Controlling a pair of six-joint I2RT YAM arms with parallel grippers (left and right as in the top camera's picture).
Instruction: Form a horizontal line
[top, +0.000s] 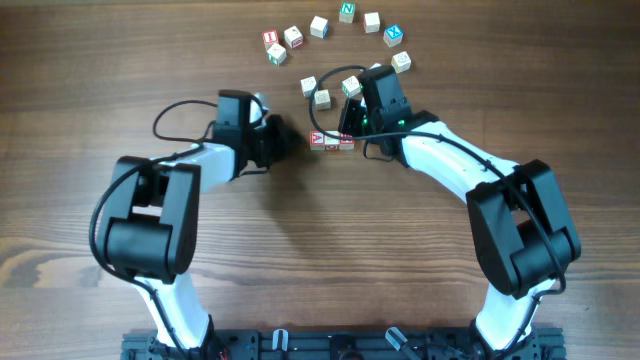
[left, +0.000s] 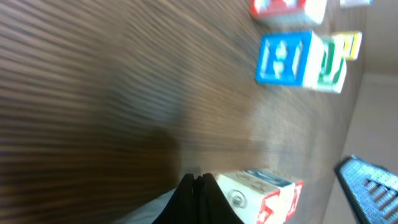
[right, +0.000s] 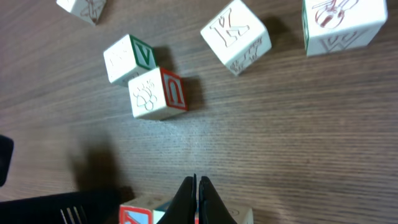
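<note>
Three small pale cubes with red printing lie side by side in a short left-right row (top: 331, 141) at the table's middle. My left gripper (top: 294, 140) is shut and empty, with its tips beside the row's left end. In the left wrist view the closed fingers (left: 198, 186) lie against a red-printed cube (left: 267, 198). My right gripper (top: 350, 127) is shut and empty, just behind the row's right end. In the right wrist view its closed fingers (right: 199, 186) cover part of the row, with a red-edged cube (right: 138, 214) to the left and a pale cube (right: 244, 216) to the right.
Several loose cubes lie in an arc behind the row, among them a green N cube (top: 347, 12) and a blue cube (top: 393, 34). Two pale cubes (top: 315, 92) sit just behind the row. The right wrist view shows pale cubes with line drawings on them.
</note>
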